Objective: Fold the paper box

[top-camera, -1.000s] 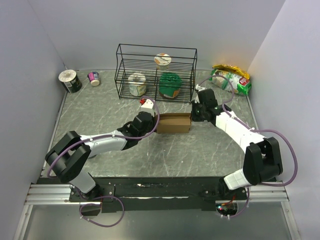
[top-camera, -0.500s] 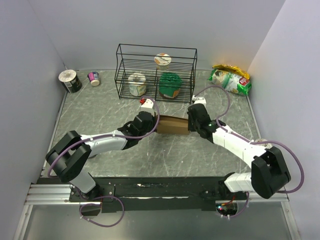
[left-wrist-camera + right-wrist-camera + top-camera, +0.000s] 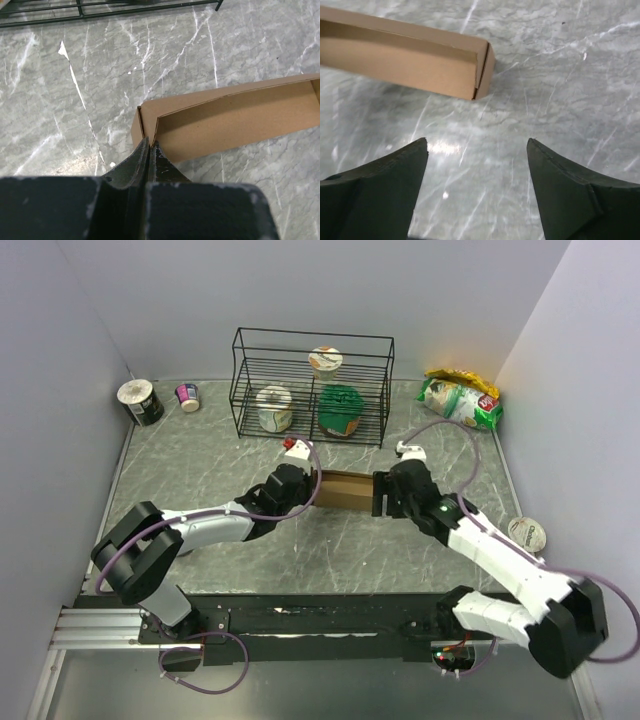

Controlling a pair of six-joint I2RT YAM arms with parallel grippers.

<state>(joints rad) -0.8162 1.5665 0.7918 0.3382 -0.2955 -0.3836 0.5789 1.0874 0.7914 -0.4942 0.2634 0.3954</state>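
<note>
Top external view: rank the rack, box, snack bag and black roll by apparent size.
1. rack
2. snack bag and box: close, and the box ends are covered, so unranked
3. black roll

Paper box (image 3: 345, 490) on table (image 3: 350, 545) (before wire rack (image 3: 312, 387))

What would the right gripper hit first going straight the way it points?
Probably the end of the paper box, just ahead of the open right gripper; depth is unclear, so it might skim past.

Got a small open-topped brown cardboard box (image 3: 346, 492) in front of a black wire rack (image 3: 312, 380). Pinched at one end by left gripper (image 3: 313, 488), right gripper (image 3: 378, 496) spread wide beside the other.
</note>
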